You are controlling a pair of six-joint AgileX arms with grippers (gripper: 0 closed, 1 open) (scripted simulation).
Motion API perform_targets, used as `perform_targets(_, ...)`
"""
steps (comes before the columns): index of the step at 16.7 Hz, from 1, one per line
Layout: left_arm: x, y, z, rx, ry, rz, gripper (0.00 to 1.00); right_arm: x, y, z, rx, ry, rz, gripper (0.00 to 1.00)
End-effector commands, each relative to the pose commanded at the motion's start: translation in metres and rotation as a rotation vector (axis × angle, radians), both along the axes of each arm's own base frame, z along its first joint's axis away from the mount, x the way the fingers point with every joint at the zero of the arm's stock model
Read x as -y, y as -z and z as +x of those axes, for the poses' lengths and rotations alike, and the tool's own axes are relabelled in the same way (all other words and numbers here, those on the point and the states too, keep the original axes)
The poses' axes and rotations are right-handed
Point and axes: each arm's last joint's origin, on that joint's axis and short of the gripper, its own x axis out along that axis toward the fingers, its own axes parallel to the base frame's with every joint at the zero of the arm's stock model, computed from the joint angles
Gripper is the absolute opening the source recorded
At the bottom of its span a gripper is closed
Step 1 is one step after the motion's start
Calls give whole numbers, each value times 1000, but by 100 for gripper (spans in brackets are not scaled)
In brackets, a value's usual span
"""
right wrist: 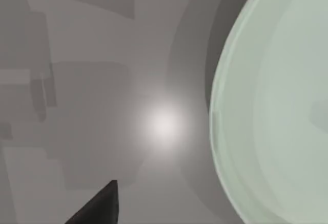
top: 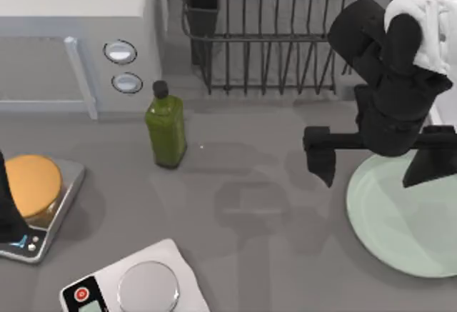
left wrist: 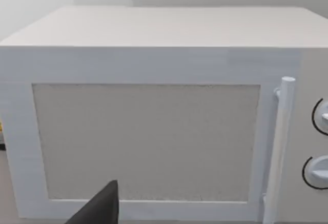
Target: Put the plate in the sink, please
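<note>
The plate [top: 400, 230] lies flat on the grey table [top: 257, 205] at about 4 o'clock in the top view, with its right part cut by the picture's edge. The right hand [top: 371, 165] is held over the plate's upper left rim, at about 3 o'clock, and is spread wide and released: one dark finger [top: 323, 158] hangs over bare table just left of the rim, and the other points down over the plate's upper part at the right edge. Nothing is gripped between them. Whether the fingers touch the plate or the table cannot be told. In the right wrist view the plate's [right wrist: 277, 111] pale green rim is seen curving beside bare table, with a dark fingertip [right wrist: 100, 206] over the table and apart from the rim.

A black wire rack [top: 278, 33] stands at 12 o'clock, behind the right arm. A green bottle [top: 166, 128] stands upright near the centre, towards 10 o'clock, well apart from the plate. A white microwave [top: 71, 41] is placed at 10 to 11 o'clock; its door and handle are faced by the left wrist view [left wrist: 148, 131]. At 6 to 7 o'clock a white scale [top: 136, 287] with a round silver platform is seen, and at 8 o'clock an orange round thing [top: 30, 182] rests on a grey scale.

The left arm [top: 7, 212] is parked at the left edge, at 8 o'clock; whether its hand is released or clenched cannot be told.
</note>
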Motion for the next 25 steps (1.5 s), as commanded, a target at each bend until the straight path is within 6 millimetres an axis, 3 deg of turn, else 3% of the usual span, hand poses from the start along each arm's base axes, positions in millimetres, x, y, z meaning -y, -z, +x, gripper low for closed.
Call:
perform_targets(5, 0, 0, 0, 0, 0, 0, 100, 2, 5, 1, -1, 4, 0, 100)
perform_targets(14, 0, 0, 0, 0, 0, 0, 100, 0, 98, 1, 4, 0, 2, 100)
perform_targets(19, 0, 0, 0, 0, 0, 0, 100, 0, 102, 0, 0, 0, 0, 100)
perform_targets(25, 0, 0, 0, 0, 0, 0, 100, 0, 102, 0, 0, 0, 0, 55)
